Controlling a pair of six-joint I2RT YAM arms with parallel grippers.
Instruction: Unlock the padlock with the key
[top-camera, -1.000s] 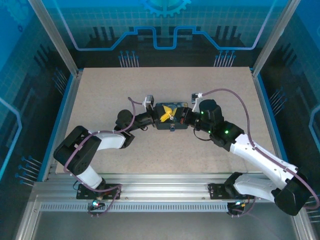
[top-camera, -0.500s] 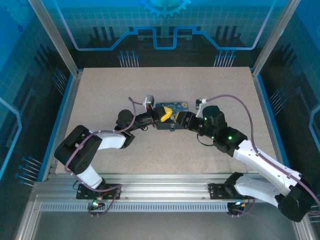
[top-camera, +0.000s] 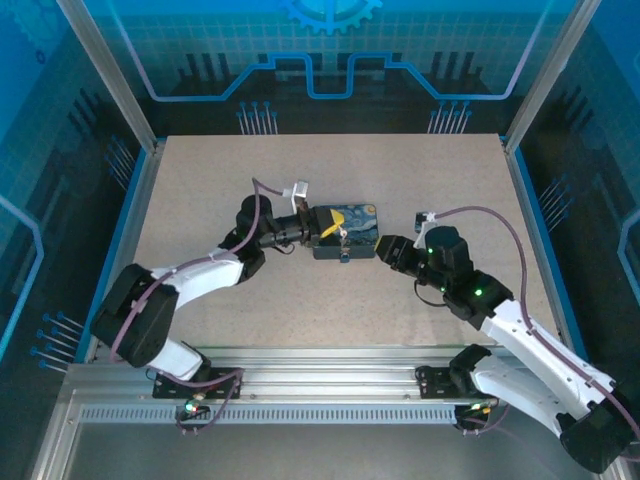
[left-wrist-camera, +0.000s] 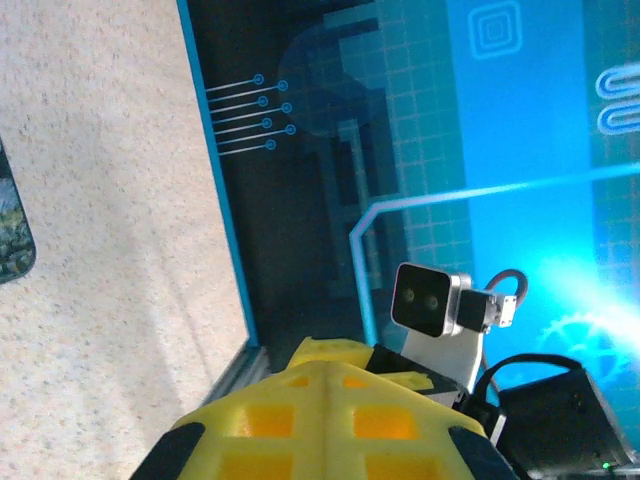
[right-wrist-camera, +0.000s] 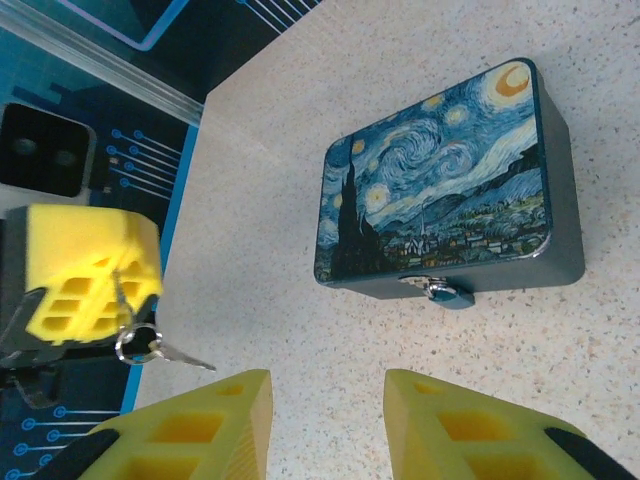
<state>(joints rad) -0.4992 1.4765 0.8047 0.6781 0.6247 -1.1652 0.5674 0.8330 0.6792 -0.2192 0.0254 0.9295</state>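
Observation:
The blue-and-yellow painted tin box (top-camera: 358, 232) lies mid-table, and the tiny blue padlock (right-wrist-camera: 446, 292) hangs on the clasp of its near side (top-camera: 343, 257). My left gripper (top-camera: 326, 228) hovers at the box's left end, its yellow fingers (right-wrist-camera: 84, 270) pressed shut. A small ring hangs from them on a thin wire, carrying the thin key (right-wrist-camera: 183, 356), which is clear of the padlock. My right gripper (right-wrist-camera: 325, 425) stands open just right of the box (top-camera: 386, 248) with nothing between its fingers. A corner of the box (left-wrist-camera: 12, 230) shows in the left wrist view.
The speckled tabletop (top-camera: 330, 170) is bare around the box. Blue frame rails and glass walls (top-camera: 135, 200) bound it left, right and back. The right arm's wrist camera (left-wrist-camera: 432, 300) faces my left gripper closely.
My right gripper has drawn back to the right, off the box, and stands open. My left gripper is still over the box's left end, and more of the lid shows.

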